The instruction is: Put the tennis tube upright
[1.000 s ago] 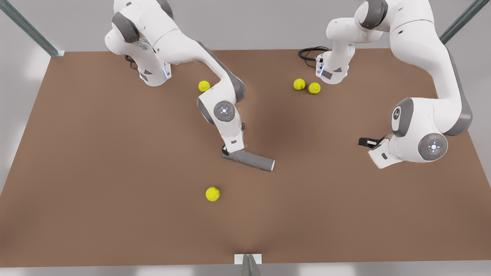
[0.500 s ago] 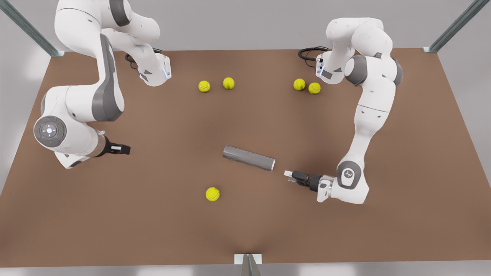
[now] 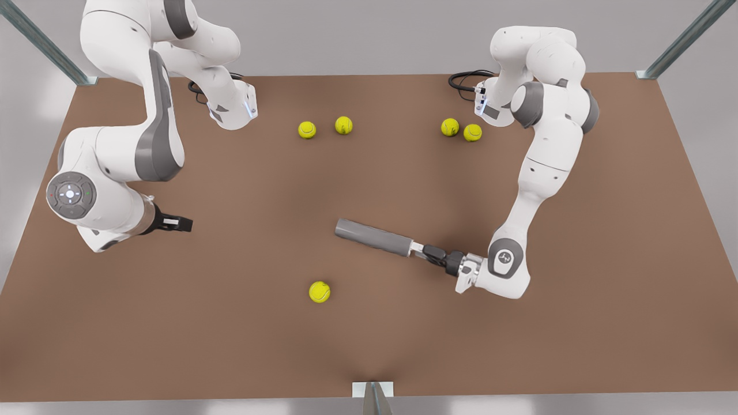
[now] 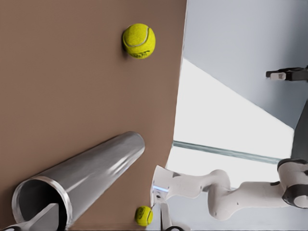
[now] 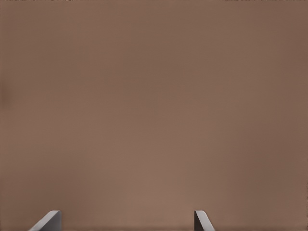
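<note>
The tennis tube (image 3: 373,237) lies flat on the brown table (image 3: 230,323), a dark grey cylinder with its silvery open rim toward the front view's right. My left gripper (image 3: 420,249), on the arm at the front view's right, lies low and level at that rim. In the left wrist view one finger (image 4: 48,217) sits inside the mouth of the tube (image 4: 91,168), and the jaws look open. My right gripper (image 3: 183,223) waits open at the front view's left, far from the tube, its fingertips (image 5: 48,220) apart over bare table.
One yellow tennis ball (image 3: 319,291) lies in front of the tube. A pair of balls (image 3: 307,129) sits at the back middle and another pair (image 3: 450,127) by the right-side arm's base. A black cable (image 3: 464,80) coils at the back edge.
The arm at the front view's left pulled away from the tube's closed end and withdrew. The left gripper came down and slid up to the tube's rim. The tube has stayed flat.
</note>
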Robot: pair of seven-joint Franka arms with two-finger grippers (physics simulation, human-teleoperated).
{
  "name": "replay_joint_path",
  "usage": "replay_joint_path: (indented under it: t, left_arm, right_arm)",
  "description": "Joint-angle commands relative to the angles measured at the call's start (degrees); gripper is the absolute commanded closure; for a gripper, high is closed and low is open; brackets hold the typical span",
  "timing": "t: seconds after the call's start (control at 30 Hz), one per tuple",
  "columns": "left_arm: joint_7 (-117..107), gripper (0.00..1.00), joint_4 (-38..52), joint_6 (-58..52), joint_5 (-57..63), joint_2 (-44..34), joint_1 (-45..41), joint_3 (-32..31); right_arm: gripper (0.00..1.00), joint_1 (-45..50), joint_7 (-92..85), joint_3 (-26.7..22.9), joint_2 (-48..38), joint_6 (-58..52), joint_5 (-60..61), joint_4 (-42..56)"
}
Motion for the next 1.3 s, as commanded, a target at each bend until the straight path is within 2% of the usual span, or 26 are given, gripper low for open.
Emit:
replay_joint_path:
  t: [0.0, 1.1, 1.27]
  left_arm:
    - [0.02, 0.00, -0.19, -0.02, -0.04, 0.00, -0.10, 0.00]
    - [0.81, 0.00, -0.37, 2.44, -0.22, 2.54, -4.50, 0.00]
    - [0.72, 0.19, -0.37, 2.35, -0.13, 2.54, -4.50, 0.00]
  right_arm:
    - [0.00, 0.00, 0.00, 0.00, 0.00, -0.17, 0.00, 0.00]
    - [0.00, 0.62, 0.00, 0.53, 0.00, -0.88, 0.00, 0.88]
    - [0.00, 0.62, 0.00, 0.53, 0.00, -0.88, 0.09, 0.88]
